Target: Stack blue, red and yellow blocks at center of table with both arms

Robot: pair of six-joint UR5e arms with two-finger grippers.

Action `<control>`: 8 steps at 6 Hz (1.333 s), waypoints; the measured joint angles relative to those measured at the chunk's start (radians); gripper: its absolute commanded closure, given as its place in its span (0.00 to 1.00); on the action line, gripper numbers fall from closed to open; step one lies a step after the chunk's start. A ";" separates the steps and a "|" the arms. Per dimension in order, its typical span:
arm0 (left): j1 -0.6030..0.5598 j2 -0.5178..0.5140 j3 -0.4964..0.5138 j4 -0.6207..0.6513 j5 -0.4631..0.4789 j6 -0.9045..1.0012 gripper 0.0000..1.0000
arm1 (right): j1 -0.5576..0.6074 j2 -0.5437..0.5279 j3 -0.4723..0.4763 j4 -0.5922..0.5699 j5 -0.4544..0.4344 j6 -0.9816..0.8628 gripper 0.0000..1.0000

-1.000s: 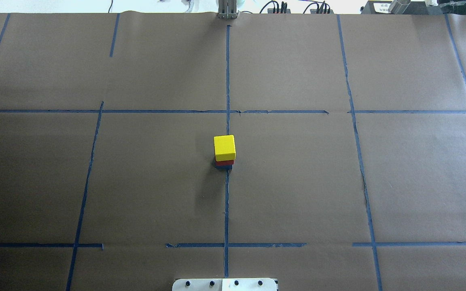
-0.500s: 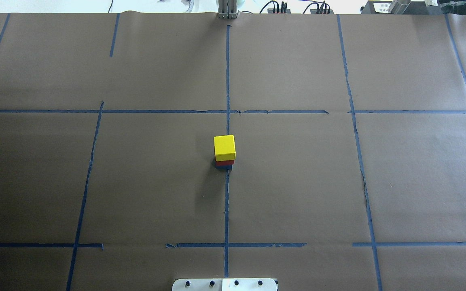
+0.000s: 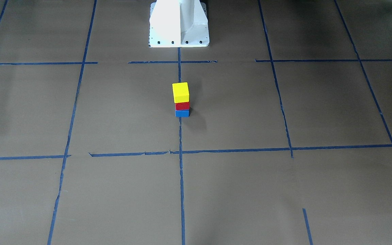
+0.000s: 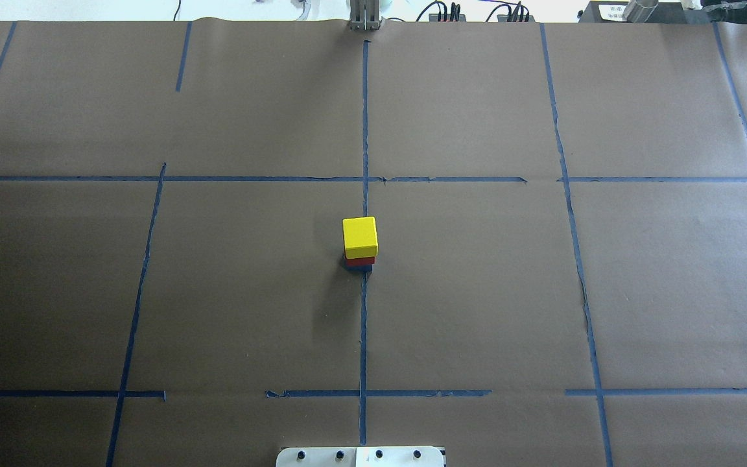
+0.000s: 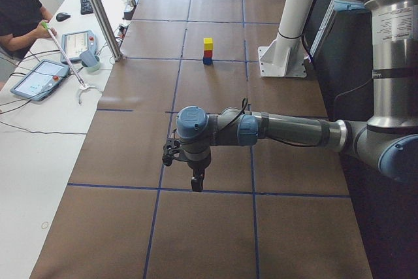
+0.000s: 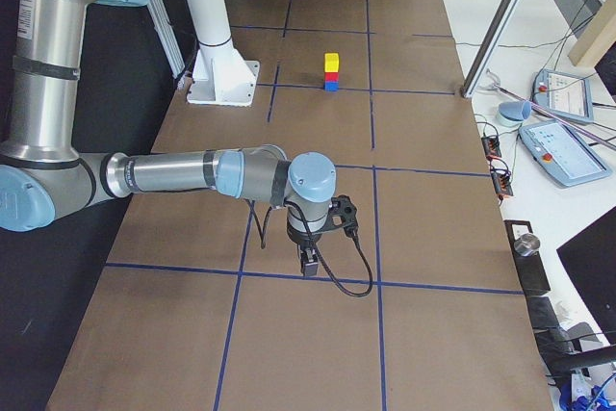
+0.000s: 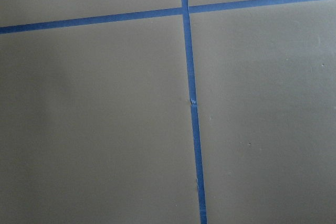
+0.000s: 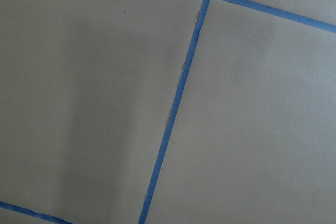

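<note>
The three blocks stand as one stack at the middle of the table [image 4: 477, 292], on the centre tape line. The yellow block [image 3: 180, 92] is on top, the red block [image 3: 182, 105] under it, and the blue block [image 3: 182, 113] at the bottom. From overhead the yellow block [image 4: 360, 237] hides most of the red block [image 4: 360, 260]. My left gripper [image 5: 196, 184] hangs well above the table's left end, far from the stack [image 5: 208, 51]. My right gripper [image 6: 308, 265] hangs well above the right end. I cannot tell whether either is open or shut.
The white pedestal [image 3: 179, 23] stands at the robot's side of the table, behind the stack. A person [image 5: 19, 11] sits at a white side desk with tablets [image 5: 39, 78] beyond a metal post [image 5: 101, 11]. The same desk runs along the table's far side.
</note>
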 measured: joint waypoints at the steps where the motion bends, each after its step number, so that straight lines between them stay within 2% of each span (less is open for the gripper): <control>1: 0.000 -0.008 -0.001 0.004 -0.003 0.000 0.00 | 0.000 0.003 -0.010 0.000 -0.002 -0.001 0.00; 8: 0.001 -0.007 0.000 -0.004 -0.002 0.001 0.00 | 0.000 0.003 -0.055 0.000 0.024 0.001 0.00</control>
